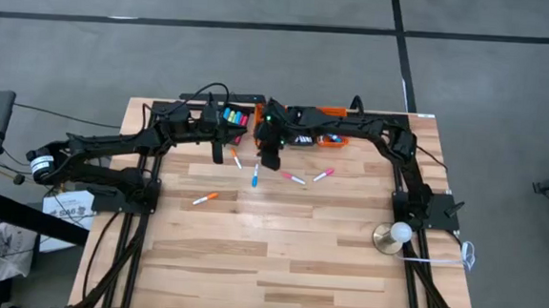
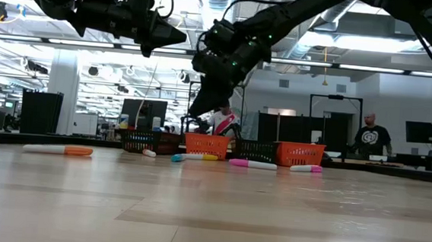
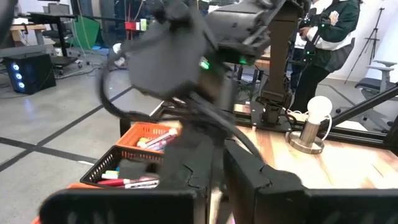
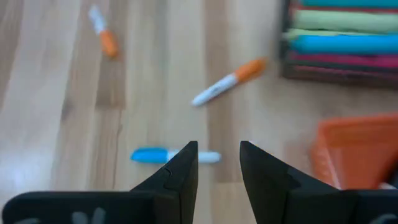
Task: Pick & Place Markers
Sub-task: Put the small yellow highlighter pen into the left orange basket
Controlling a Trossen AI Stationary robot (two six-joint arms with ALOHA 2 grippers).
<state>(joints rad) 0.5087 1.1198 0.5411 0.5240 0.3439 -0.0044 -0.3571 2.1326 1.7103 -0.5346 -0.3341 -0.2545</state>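
We hang our right tool [image 4: 219,163] released and empty above the blue marker [image 4: 149,155], fingers straddling its white end, likely lining up a pick. Our left tool [image 1: 217,151], clenched on nothing, waits near the bins [image 1: 234,116]. Other markers [image 1: 296,178] lie loose on the counter [image 1: 287,260].

Wood plank table [image 1: 278,259] on grey floor [image 1: 261,58] crossed by dark lines. Beyond the table's far edge: open hall, strip lights on the ceiling [image 2: 76,42], white pillar [image 2: 63,87], dark monitors [image 2: 142,114], a person in a dark shirt [image 2: 367,137]. White bulb lamp on a round base [image 1: 395,236] sits on the table near its right edge. Papers [image 1: 61,208] on the floor left of the table.
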